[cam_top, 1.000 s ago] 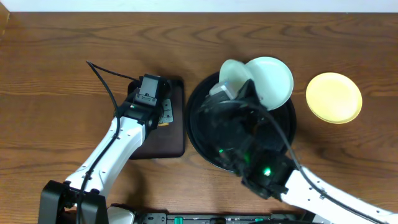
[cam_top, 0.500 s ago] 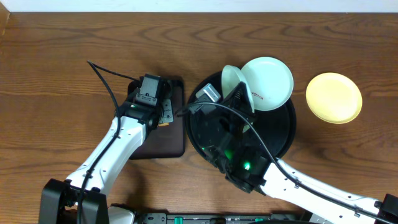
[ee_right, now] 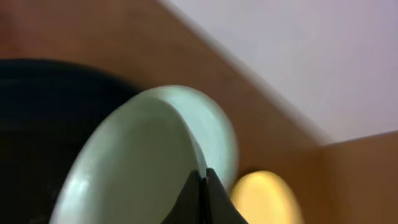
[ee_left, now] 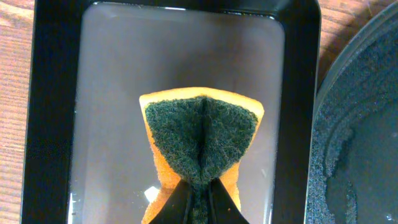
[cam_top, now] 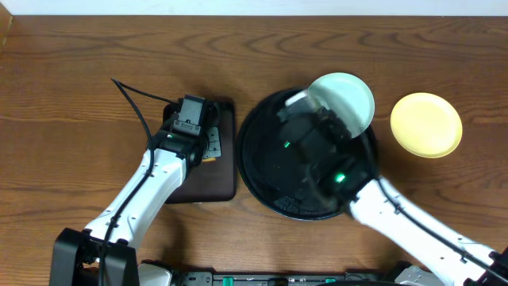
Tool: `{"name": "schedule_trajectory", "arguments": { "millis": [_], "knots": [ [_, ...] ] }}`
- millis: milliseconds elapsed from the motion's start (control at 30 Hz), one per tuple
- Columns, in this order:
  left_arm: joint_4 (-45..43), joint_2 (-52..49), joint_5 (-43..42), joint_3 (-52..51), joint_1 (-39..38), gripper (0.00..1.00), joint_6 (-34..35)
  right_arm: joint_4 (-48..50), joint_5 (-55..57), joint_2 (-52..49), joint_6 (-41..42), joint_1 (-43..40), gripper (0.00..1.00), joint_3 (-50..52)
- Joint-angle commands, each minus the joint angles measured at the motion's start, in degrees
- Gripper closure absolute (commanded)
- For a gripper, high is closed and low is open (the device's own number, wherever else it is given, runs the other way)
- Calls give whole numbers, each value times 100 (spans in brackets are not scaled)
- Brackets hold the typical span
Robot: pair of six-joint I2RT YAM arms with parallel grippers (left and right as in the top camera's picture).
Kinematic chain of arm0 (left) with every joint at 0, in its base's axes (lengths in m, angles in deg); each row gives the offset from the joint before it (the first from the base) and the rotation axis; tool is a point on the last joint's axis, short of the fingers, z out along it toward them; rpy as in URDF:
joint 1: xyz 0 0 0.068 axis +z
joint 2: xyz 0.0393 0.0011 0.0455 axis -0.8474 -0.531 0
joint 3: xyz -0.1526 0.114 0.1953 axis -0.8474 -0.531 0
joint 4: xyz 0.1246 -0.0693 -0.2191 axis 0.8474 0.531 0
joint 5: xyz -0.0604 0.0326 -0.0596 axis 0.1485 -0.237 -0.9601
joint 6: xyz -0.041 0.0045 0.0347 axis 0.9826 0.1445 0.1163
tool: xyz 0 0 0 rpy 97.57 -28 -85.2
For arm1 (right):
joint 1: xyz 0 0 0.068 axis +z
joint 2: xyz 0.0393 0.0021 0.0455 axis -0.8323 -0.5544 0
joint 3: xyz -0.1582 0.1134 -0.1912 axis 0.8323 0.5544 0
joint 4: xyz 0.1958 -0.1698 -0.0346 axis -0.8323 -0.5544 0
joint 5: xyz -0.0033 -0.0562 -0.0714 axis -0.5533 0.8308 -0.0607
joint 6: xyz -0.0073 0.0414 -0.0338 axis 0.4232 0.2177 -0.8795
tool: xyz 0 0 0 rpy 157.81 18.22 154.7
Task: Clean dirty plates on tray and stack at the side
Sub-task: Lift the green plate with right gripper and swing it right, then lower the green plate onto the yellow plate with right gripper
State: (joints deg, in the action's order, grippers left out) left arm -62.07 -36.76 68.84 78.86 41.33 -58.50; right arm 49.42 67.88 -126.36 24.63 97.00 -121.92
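- Left wrist: the left pincer (ee_left: 199, 186) is closed on the sponge (ee_left: 199, 134) and pinches it into a fold, green scrub face up with orange showing at the edges.
- The fold's long axis runs 12 to 6, with the free end at 12. The sponge hangs over the small tray (ee_left: 46, 124), which sits on the desk (ee_left: 13, 37).
- The rim of the tray (ee_left: 360, 155) lies at 3 o'clock, just beside the small tray.
- Right wrist: the right pincer (ee_right: 203, 177) is closed on the rim of a mint plate, the held plate (ee_right: 137, 168). It is tilted up on edge, with its hollow face turned toward 8 o'clock over the tray.
- A second plate (ee_right: 221, 134) shows just behind it, toward 1 o'clock. I cannot tell whether the two touch.
- The yellow plate (ee_right: 264, 196) lies beyond them at 5 o'clock, on the desk. The view is too blurred to show any smear.
- Overhead: the right arm (cam_top: 341, 179) covers the middle of the tray and hides most of the held plate.
- One mint plate sits at 1 o'clock on the tray's rim, overhanging it.
- The yellow plate rests at 3 o'clock, off the tray and apart from it, so the side stack probably starts there.
- The sponge lies at 9 o'clock from the held plate, across the tray, and the left arm is the nearer one to bring it.
- Being round, the plate has no long axis, so what counts is that its hollow face meets the scrub side. Setting the held plate down looks like the step in hand, with two plates left to clean.
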Motion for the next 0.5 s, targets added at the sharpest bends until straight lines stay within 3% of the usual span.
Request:
{"name": "schedule_trajectory", "arguments": {
  "millis": [0,67,133,333,467],
  "knots": [
    [-13,-57,140,-63,20,92,-55,-50,-2802,363,1335,-804,99,-127],
    [-11,-57,140,-70,20,92,-55,33,-4627,667,1475,-1530,99,-138],
    [-11,-57,140,-74,20,92,-55,52,-5534,957,1805,-2177,99,-138],
    [-17,-57,138,-74,20,92,-50,-798,-5836,1576,2065,-3611,99,-138],
    [-11,-59,138,-85,20,92,-50,-2081,-5860,1617,1875,-4527,74,-136]
  ]
}}
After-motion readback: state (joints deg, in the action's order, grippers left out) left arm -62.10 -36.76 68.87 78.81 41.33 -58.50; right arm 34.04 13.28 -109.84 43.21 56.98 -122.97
